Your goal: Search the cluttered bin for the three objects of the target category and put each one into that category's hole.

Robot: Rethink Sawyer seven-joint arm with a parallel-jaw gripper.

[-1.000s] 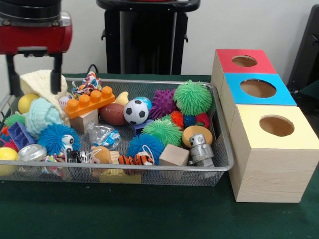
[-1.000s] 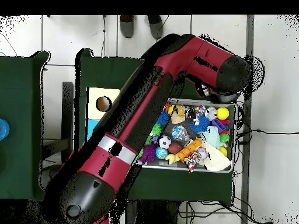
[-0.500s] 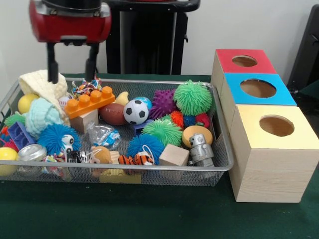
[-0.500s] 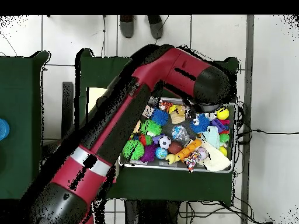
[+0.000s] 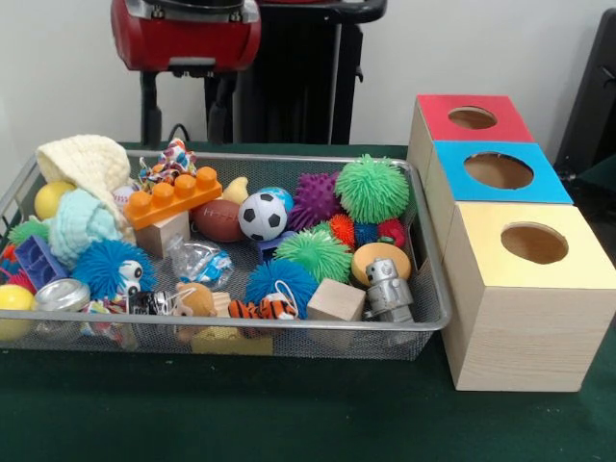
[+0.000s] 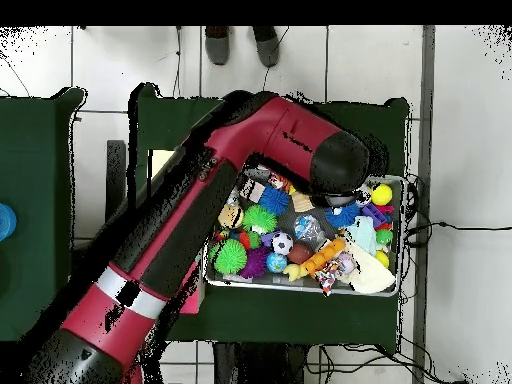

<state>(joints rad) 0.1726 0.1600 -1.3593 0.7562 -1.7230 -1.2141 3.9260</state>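
Bin (image 5: 423, 322): a wire-mesh tray on the green table (image 5: 289, 423), packed with toys. My gripper (image 5: 186, 101) hangs above its near rim, over the front-left part, both fingers (image 5: 150, 106) pointing down, spread apart, nothing between them. Lower down and behind it lie a patterned rope toy (image 5: 168, 162) and an orange building brick (image 5: 173, 197); a cream knitted piece (image 5: 89, 168) lies to the left of these. Centre of the bin: a brown football (image 5: 218, 220), a black-and-white soccer ball (image 5: 262, 216), a purple spiky ball (image 5: 315, 199) and a large green fuzzy ball (image 5: 372, 189). Near the front rim: a wooden cube (image 5: 336, 300) and a small grey robot figure (image 5: 388, 288). Beside the bin stand three wooden boxes, each with a round hole on top: red box (image 5: 472, 117) farthest, blue box (image 5: 499, 171) in the middle, yellow box (image 5: 534, 245) nearest. In the overhead view my arm (image 6: 200, 220) crosses over the boxes and hides them.
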